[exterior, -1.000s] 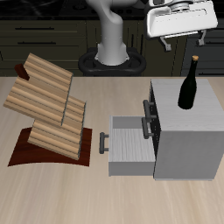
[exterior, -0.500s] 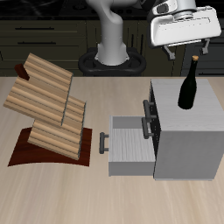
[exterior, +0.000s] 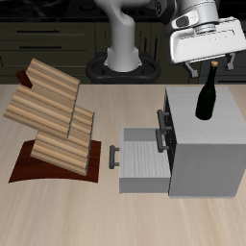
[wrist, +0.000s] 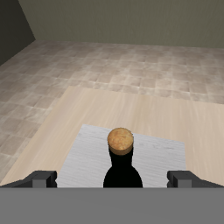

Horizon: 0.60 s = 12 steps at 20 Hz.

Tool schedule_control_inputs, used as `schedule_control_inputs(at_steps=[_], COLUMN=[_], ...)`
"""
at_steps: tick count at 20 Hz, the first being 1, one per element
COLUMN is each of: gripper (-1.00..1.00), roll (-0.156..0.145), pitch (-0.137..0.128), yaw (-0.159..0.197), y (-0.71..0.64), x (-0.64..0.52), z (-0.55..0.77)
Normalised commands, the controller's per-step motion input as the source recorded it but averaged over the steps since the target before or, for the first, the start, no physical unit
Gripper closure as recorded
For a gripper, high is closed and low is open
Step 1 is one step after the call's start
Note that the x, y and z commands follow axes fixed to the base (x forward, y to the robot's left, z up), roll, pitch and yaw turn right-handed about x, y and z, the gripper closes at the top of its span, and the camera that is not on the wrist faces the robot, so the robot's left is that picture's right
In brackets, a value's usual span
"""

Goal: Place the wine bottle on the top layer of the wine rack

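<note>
On top of the grey cabinet (exterior: 205, 142) stands the wine bottle (exterior: 207, 97), upright and dark. The gripper (exterior: 211, 68) hangs behind the bottle, on the robot arm's side, with its fingers not yet around the neck. Its fingers (wrist: 184, 178) are wide apart and do not touch the glass. The cabinet's drawer (exterior: 142, 159) is pulled out toward 9 o'clock. Farther out at 9 o'clock, well apart, sits the wine rack (exterior: 53, 120). Its top layer (exterior: 52, 85) is tilted and bare.
</note>
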Motion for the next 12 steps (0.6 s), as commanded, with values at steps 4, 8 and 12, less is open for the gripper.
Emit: schedule_control_inputs(at_steps=[4, 8, 12], gripper=[-1.0, -1.0, -1.0], roll=[0.01, 0.005, 0.019], pitch=[-0.006, 0.008, -0.007], yaw=[0.017, 0.023, 0.074], y=[0.01, 0.03, 0.03], x=[0.11, 0.12, 0.16], z=[-0.08, -0.17, -0.18])
